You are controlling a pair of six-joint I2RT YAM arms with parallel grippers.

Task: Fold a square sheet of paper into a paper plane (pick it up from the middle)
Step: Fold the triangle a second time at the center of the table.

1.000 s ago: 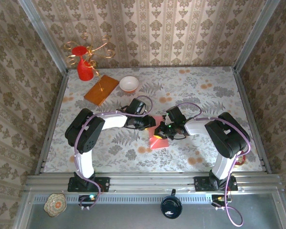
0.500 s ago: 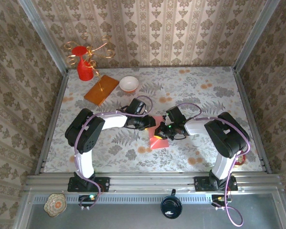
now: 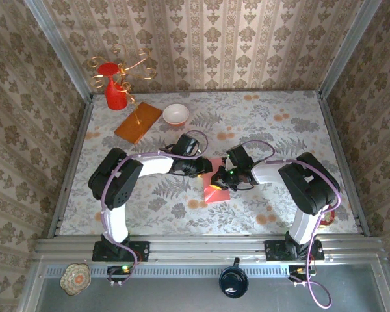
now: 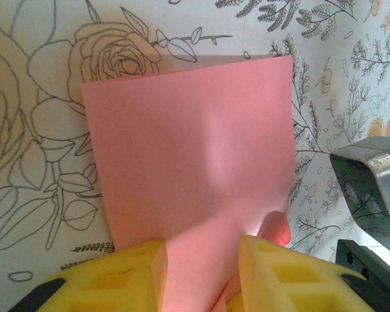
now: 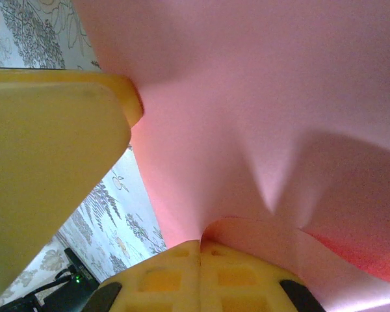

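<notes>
Covering the table (image 3: 283,130) is a pale cloth printed with leaves and flowers, and patterned wallpaper walls (image 3: 208,45) close it in at 9, 12 and 3 o'clock. A metal rail (image 3: 208,246) runs along the 6 o'clock edge, where both arms are bolted. In the 10 o'clock corner stand a red vase (image 3: 115,93), a wooden board (image 3: 138,122) and a white bowl (image 3: 176,114), all well apart from the arms. The pink paper (image 3: 216,192) sits just toward 6 o'clock from the middle of the table, folded over on itself, with both arms bent inward to meet above it. In the left wrist view the left hand (image 4: 201,257) has its yellow fingers (image 4: 133,270) apart, and the paper runs down through the gap between them. In the right wrist view the right hand (image 5: 200,260) has its fingers pressed together, pinching a puckered fold of the paper. The stretch of table from 1 to 2 o'clock is bare cloth, as is the strip along 7 to 8 o'clock. Beyond the rail, on the grey ledge, sit a dark mug (image 3: 234,281) and a small patterned dish (image 3: 75,278).
</notes>
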